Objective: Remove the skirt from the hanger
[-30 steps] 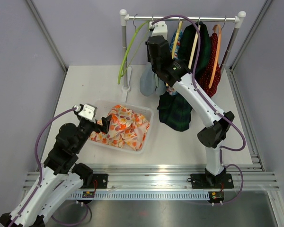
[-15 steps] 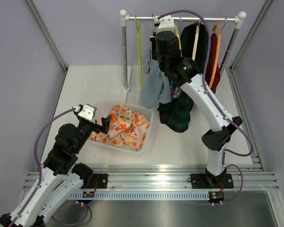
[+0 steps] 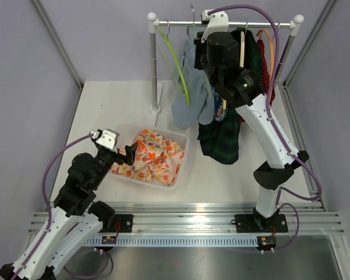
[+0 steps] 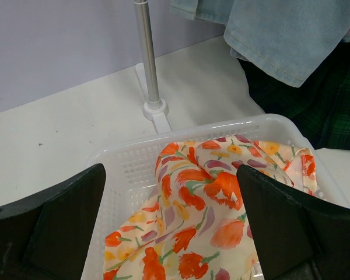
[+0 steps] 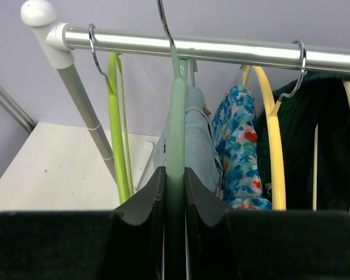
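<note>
The right gripper (image 5: pixel 174 175) clenches the pale green hanger (image 5: pixel 175 111), its hook held just above the rail (image 5: pixel 233 51), so the denim skirt (image 3: pixel 192 105) can come away

One denim skirt (image 3: pixel 192 108), one basket (image 4: pixel 128 169), one rack (image 3: pixel 154 64)

Bright, even, perhaps overhead light; faint shadows; left claw's fingers (image 4: pixel 52 227) sharp
</note>
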You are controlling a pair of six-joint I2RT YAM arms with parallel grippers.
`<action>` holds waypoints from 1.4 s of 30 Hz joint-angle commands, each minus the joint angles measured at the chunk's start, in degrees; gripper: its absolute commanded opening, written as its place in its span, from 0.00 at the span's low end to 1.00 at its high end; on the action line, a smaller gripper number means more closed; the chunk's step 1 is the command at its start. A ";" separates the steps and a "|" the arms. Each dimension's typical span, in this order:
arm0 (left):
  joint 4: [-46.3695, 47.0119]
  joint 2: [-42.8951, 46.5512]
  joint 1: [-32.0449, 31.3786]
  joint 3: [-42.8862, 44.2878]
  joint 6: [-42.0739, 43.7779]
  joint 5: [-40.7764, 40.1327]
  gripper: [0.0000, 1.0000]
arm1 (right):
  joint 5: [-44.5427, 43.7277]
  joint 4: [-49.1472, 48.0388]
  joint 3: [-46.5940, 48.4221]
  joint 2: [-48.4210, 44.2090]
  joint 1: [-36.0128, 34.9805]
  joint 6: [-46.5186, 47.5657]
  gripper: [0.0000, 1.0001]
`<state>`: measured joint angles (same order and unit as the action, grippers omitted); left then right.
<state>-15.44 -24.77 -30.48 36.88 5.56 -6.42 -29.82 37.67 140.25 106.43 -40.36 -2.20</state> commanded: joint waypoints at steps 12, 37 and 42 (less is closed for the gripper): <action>7.70 2.63 0.07 -1.29 -1.25 10.44 0.99 | 15.13 -1.72 -15.34 -18.35 0.28 5.62 0.00; 34.06 -45.50 -41.58 15.76 -11.17 -0.95 0.99 | 48.10 8.30 -54.90 -51.85 16.63 11.87 0.00; 42.84 -53.79 -43.79 16.46 -18.73 -2.29 0.99 | 51.62 6.54 -56.57 -52.12 18.21 9.85 0.00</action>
<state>15.00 -76.34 -73.54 50.13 -6.74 -4.45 17.10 52.71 83.29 55.64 -23.11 9.17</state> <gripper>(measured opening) 0.987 0.207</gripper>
